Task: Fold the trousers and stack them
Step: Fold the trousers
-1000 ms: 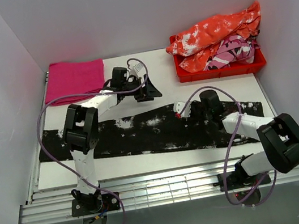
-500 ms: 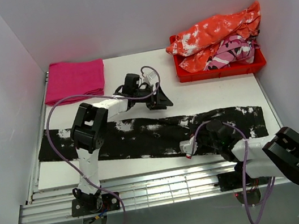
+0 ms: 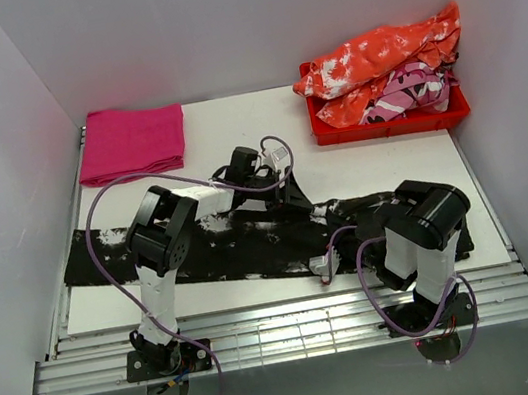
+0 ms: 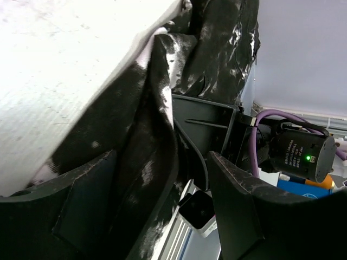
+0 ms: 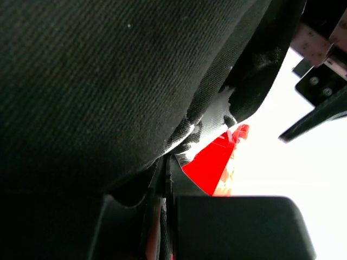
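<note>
Right now the trousers (image 3: 242,247) lie stretched across the near half of the desk (image 3: 360,166). They form a long black strip mottled with white, running from the left edge to my right arm, where the cloth bunches up.

My left fingers (image 3: 292,196) sit low over the far edge of the trousers, about midway along the strip. They stand wide apart. In the left wrist view a fold of the black cloth rises between the 2 of them, but I cannot tell whether either touches it.

My right fingers (image 5: 181,216) are closed, down at the far edge of the trousers beside my own folded arm. In the right wrist view the black cloth hangs right over the lens and a thin fold of it runs down into the pinch, so I hold the trousers there.

At the far left of the desk lies a folded magenta cloth (image 3: 131,141). At the far right stands a red bin (image 3: 389,126), heaped with an orange-and-white garment (image 3: 382,51) and a pink patterned one (image 3: 411,92).
</note>
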### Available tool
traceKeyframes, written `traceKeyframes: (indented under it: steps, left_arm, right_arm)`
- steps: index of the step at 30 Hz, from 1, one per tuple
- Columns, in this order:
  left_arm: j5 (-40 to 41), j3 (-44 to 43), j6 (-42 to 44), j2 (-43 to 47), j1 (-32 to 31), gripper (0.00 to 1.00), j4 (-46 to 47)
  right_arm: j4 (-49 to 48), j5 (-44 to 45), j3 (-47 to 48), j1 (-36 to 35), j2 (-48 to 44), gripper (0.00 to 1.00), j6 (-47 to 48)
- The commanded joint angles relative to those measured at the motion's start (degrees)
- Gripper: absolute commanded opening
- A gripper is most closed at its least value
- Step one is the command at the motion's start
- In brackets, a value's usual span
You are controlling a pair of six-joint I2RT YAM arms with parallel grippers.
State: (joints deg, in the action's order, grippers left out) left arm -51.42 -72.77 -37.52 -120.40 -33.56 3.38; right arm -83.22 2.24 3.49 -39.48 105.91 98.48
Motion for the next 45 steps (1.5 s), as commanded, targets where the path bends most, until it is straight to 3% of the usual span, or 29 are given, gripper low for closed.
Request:
traceKeyframes:
  steps: [1,8,11,12,14,15,17,20,23,24,27,31,36,39,42,43,45]
  left_arm:
    - [-1.4,-0.44,-1.5,3.16,-1.77,0.77,1.1]
    - [-3.07,-4.12,-7.56,-1.67,-3.53,0.81,5.67]
    - [-4.74,-4.22,-13.97,-3.96,-3.7,0.83,12.32]
    - [-5.0,-4.48,-15.73,-4.58,-3.62,0.83,14.01]
    - [-5.71,-4.83,-20.82,-6.76,-3.7,0.83,18.74]
    - [-5.97,-4.92,-22.49,-7.47,-3.7,0.83,20.51]
    - [-5.98,-5.1,-26.27,-9.14,-3.7,0.83,24.98]
    - [-5.71,-5.62,-31.19,-11.25,-3.7,0.84,31.04]
    - [-5.36,-7.9,-34.28,-13.53,-3.7,0.84,35.37]
    - [-5.36,-8.78,-34.9,-14.16,-3.62,0.84,36.17]
    - [-4.4,-11.34,-37.62,-15.65,-3.0,0.84,40.82]
    - [-1.76,-13.0,-39.82,-16.62,-0.9,0.83,47.76]
    - [-2.37,-16.87,-40.88,-17.68,1.3,0.78,48.74]
    - [-4.3,-13.99,-40.53,-15.66,2.27,0.75,48.65]
    - [-5.45,-8.9,-36.33,-11.54,3.06,0.74,44.45]
    - [-5.01,-8.18,-33.35,-10.05,3.24,0.74,36.6]
    - [-3.08,-7.82,-21.15,-6.53,3.68,0.74,27.77]
  right_arm:
    - [-25.06,1.19,-10.78,-1.03,3.7,0.08,2.87]
    - [-25.06,0.58,-9.64,-1.56,1.85,0.08,3.21]
    - [-25.06,1.1,-9.46,-2.17,1.41,0.11,3.13]
    - [-25.06,2.06,-9.38,-2.44,1.49,0.17,2.95]
    - [-25.06,3.2,-8.94,-2.97,1.58,0.42,2.42]
    - [-25.06,3.73,-9.02,-3.05,1.58,0.63,2.51]
    - [-25.06,3.56,-9.72,-3.14,0.8,0.8,2.07]
    - [-25.06,1.9,-11.22,-3.41,0.09,0.71,1.98]
    - [-24.97,0.66,-12.8,-3.41,1.13,0.49,2.07]
    - [-24.97,0.66,-12.98,-3.41,1.66,0.32,2.24]
    - [-24.97,1.1,-12.89,-3.41,3.43,0.08,2.34]
    - [-24.89,0.66,-13.5,-3.41,3.52,0.08,1.72]
    - [-24.97,1.71,-13.86,-3.41,3.96,0.08,1.72]
    - [-24.97,2.42,-13.77,-3.41,3.87,0.08,1.46]
    - [-24.97,3.21,-13.33,-3.41,3.69,0.08,1.54]
    - [-24.97,3.3,-13.24,-3.41,3.6,0.08,1.54]
    - [-24.97,3.38,-13.24,-3.41,2.99,0.08,1.54]
